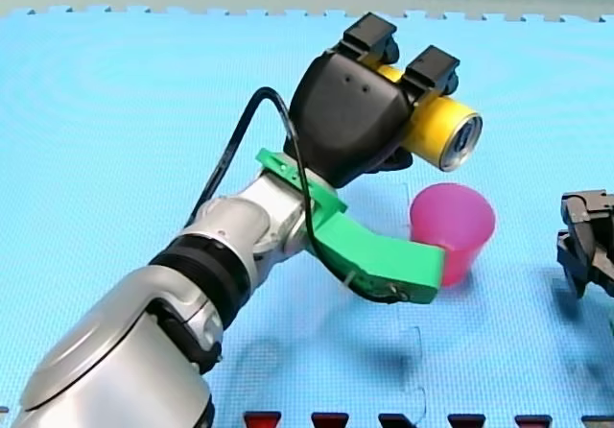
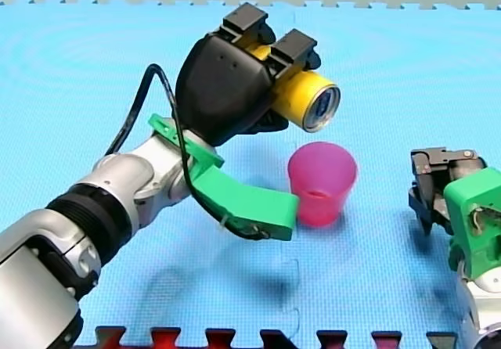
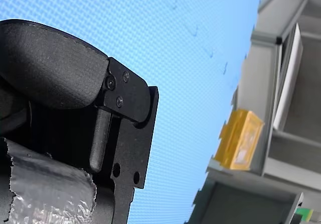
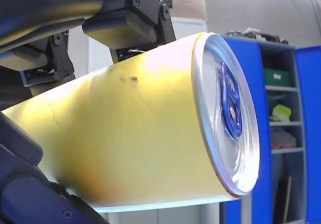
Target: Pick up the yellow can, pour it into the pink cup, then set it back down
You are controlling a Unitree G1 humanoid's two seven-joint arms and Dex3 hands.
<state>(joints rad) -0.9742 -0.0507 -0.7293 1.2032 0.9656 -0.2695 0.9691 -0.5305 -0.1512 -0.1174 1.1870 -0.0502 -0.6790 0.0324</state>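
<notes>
Fingers point(image 1: 369, 36) of the left hand point(image 1: 350, 111) clamp round the yellow can point(image 1: 432, 126), held in the air and tipped onto its side. Its mouth points right, just above the far rim of the pink cup point(image 1: 453, 222), which stands upright on the blue foam mat point(image 1: 115, 102). The second wrist view gives the can's silver lid point(image 4: 228, 113) and pads point(image 4: 120, 25) pressed on its side. The right hand point(image 2: 434, 188) sits low at the right, apart from the cup — open or closed, I cannot tell. The second head view adds its green wrist bracket point(image 2: 477, 208).
</notes>
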